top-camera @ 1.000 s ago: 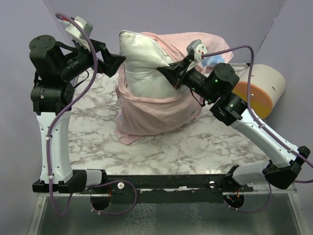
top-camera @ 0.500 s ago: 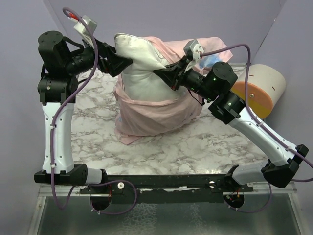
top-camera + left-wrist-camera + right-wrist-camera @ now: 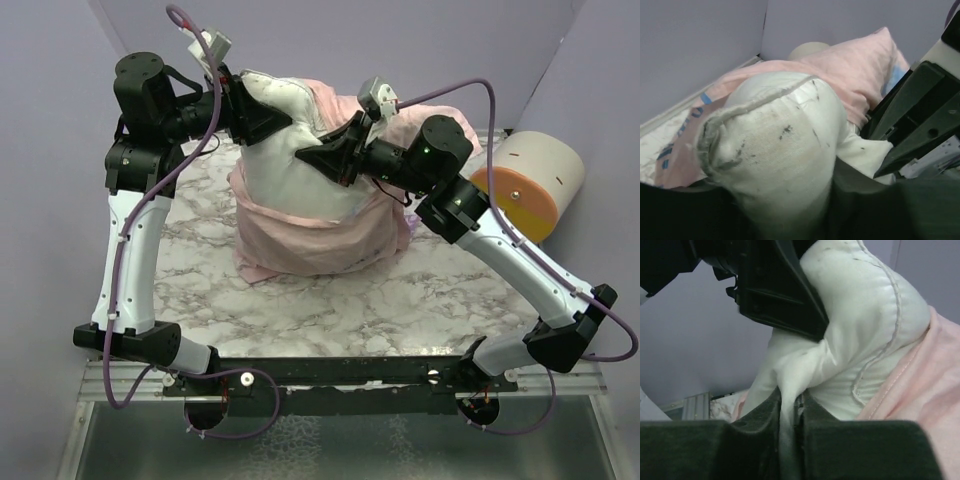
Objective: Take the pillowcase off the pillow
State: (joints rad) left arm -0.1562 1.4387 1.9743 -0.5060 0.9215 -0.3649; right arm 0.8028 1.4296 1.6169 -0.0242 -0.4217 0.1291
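The pillow (image 3: 285, 165) stands up on end on the table (image 3: 400, 300). Its top half pokes out, bare and white. The pillowcase (image 3: 320, 235) is bunched around the pillow's bottom half, pale pink side out.

The right gripper (image 3: 789, 400) is closed tight on a little fold of the pillow's white cloth. I think it holds the pillow up so the pillowcase can slide down off it.

The left gripper (image 3: 262, 115) is at the pillow's top corner, with the corner between its fingers. I cannot tell if it is squeezing or only around it.

Both arms reach up high and bend in toward the pillow, one from each side.
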